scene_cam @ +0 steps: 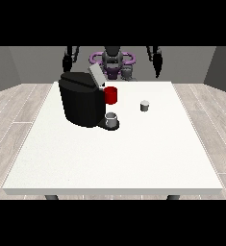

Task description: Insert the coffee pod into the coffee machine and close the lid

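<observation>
A black coffee machine (81,102) stands on the left half of the white table (114,158), its grey lid (96,75) tilted up and open. A red part (111,95) shows at its front, and a grey cup (111,118) sits on its drip base. The small grey coffee pod (144,105) stands alone on the table to the right of the machine. Both hands hang beside the robot's body behind the table's far edge: the hand at the view's left (66,63) and the hand at the view's right (157,71). Neither touches anything.
The robot's torso (112,62) stands behind the table's far edge. Wooden floor surrounds the table on all sides. The table's front half holds bare white surface.
</observation>
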